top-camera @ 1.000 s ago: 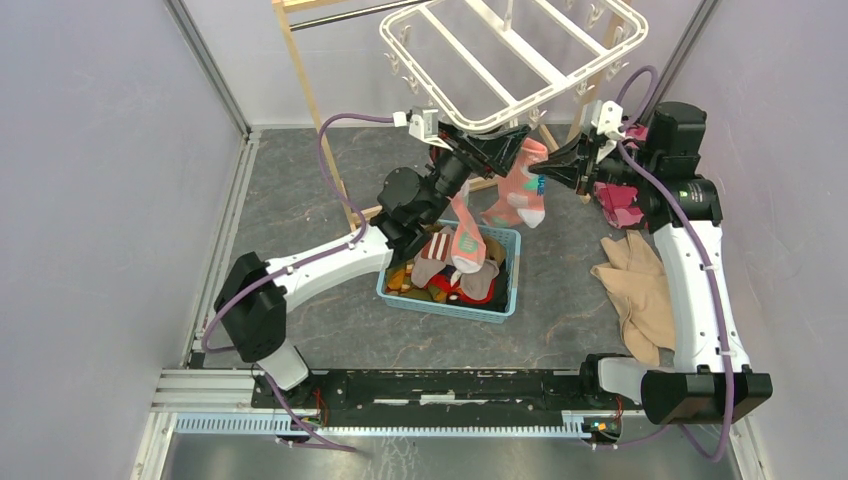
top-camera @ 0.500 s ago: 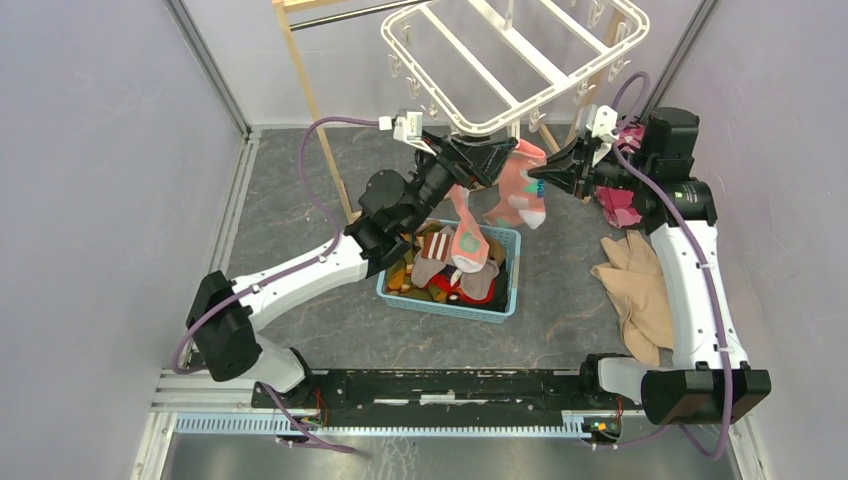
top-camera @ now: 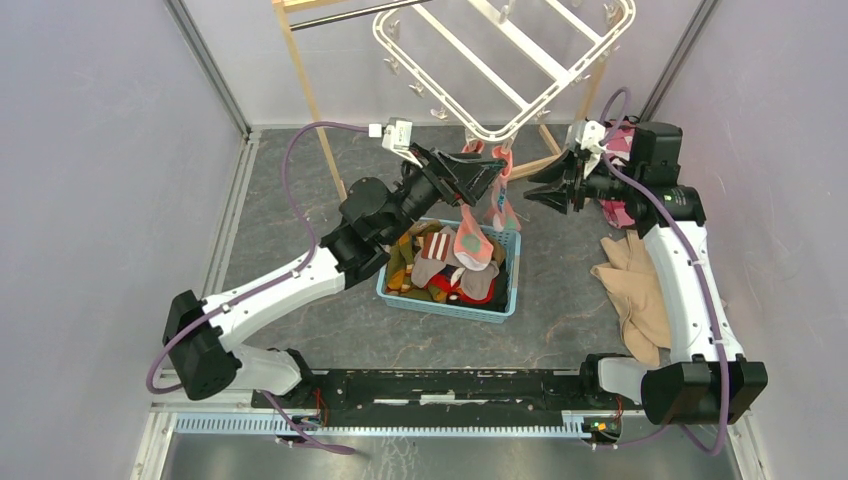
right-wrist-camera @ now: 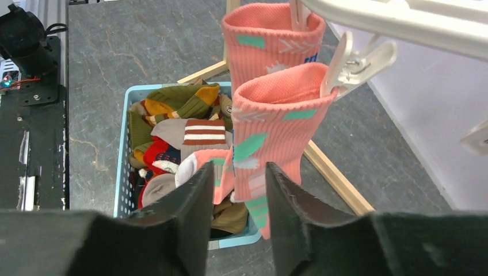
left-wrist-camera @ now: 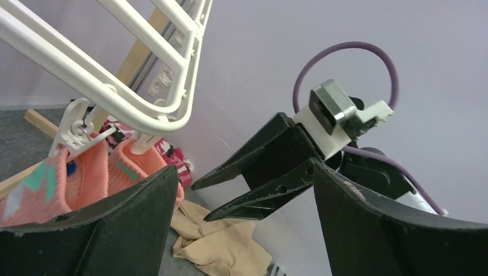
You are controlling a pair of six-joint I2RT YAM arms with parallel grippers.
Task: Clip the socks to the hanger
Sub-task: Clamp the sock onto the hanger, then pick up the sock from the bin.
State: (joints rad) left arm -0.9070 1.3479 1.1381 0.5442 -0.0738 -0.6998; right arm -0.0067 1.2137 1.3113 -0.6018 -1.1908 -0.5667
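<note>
Salmon-pink socks (right-wrist-camera: 270, 126): two of them hang cuff-up, side by side, centre-top of the right wrist view, from the near corner of the white hanger (right-wrist-camera: 403, 23).
Clip (right-wrist-camera: 354, 60): it bites the front sock's cuff. The rear sock's clip is mostly hidden, so I cannot vouch for its bite.
Left gripper (top-camera: 490, 178): jaws spread wide with nothing between them, just beside the socks at centre of the top view. I cannot tell whether a finger brushes them.
Right gripper (top-camera: 530, 188): jaws partly apart and empty, just right of the socks, not touching.
Step in hand: I judge it to be letting go and backing clear.
How I'd do it: draw each arm straight back along its own fingers, slowly and one at a time, keeping the jaws spread so no pad drags fabric.
Watch for: the hanger hangs free and tilts. A nudge to its rim could swing it and pull a cuff loose.
Next: the blue basket (top-camera: 497, 305), lower centre, holds more socks.
</note>
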